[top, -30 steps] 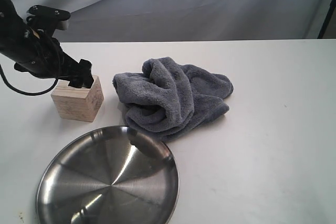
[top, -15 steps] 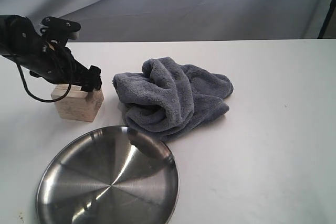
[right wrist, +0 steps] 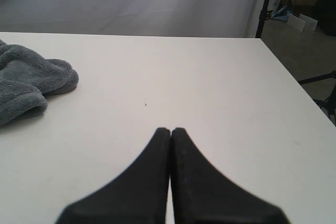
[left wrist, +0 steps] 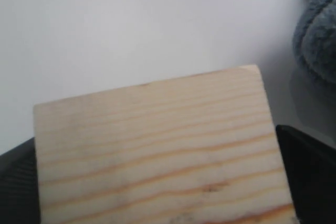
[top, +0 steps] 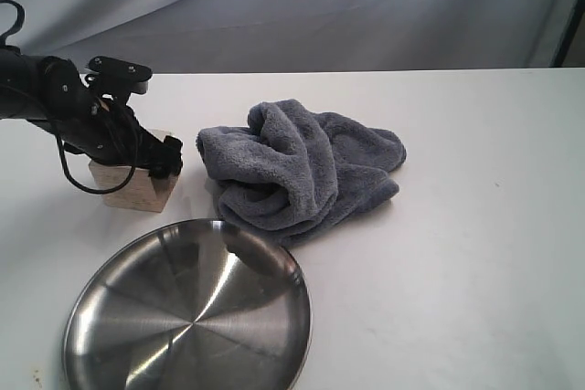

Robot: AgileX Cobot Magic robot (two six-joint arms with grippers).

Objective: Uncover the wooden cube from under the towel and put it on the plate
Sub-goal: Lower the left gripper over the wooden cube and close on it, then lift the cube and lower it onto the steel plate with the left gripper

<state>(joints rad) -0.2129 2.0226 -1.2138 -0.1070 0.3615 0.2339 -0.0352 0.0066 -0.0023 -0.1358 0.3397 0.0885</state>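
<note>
Item one, wooden cube (top: 139, 191): pale block with darker grain, standing on the white table (top: 475, 226) outside the plate, near its far rim and just left of the towel, with a strip of bare table between cube and towel. Item two, left gripper (top: 137, 164): lowered over the cube's top, arm reaching in from the left edge of the exterior view. That view hides only the upper part of the block behind the black hardware. The left wrist view supplies the top face of the cube (left wrist: 157, 156) at close range, with the dark fingers (left wrist: 310, 174) at its two opposite sides, spread to the block's width and no gap visible. Whether they press on the wood cannot be told. Item three, towel (top: 306, 166): dark grey plush, bunched in folds at mid-table, its near edge beside the plate's far right rim. A fold of it shows in the left wrist view (left wrist: 317, 35) and one end in the right wrist view (right wrist: 26, 85). Item four, plate (top: 183, 317): round polished steel, at the front left, its bowl showing radial glints and a dark reflection of the towel. Item five, right gripper (right wrist: 170, 129): seen in its own wrist view only, fingers pressed together with nothing between them, poised over bare table well apart from the towel. Grey cloth backdrop (top: 366, 6) behind the table.
</note>
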